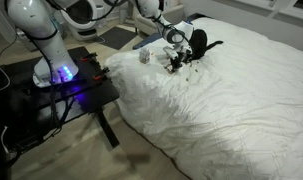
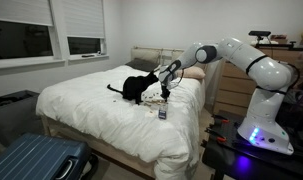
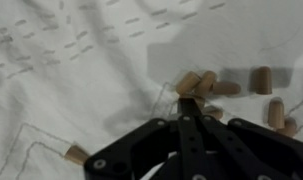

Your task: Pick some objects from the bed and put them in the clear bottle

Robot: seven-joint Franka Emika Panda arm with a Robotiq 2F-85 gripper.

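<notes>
1. The pellets (image 3: 188, 82) are short tan cylinders lying flat on the white bed (image 3: 71, 60), and they share no common heading. In the wrist view, the two just beyond your pincer's tip lie on a slant. The next one to the side lies crosswise to the fingers. Those further out on that side run roughly in line with the fingers.
2. One lone pellet lies slanted on the opposite side, back beside the pincer's body and well apart from the cluster.
3. Your pincer (image 3: 191, 102) has its fingers pressed together, with the tip at the near edge of the cluster. You cannot tell from here whether a pellet is caught between them.
4. In an exterior view, the arm (image 2: 241, 55) reaches out from its base over the bed's edge. The forearm slopes downward and the wrist is bent, so the pincer points down at the cover.
5. The clear bottle (image 1: 145, 56) sits on the bed near your pincer but not touching it, on the side away from the black cat (image 1: 198, 42). It looks upright, though it is too small to say more.
</notes>
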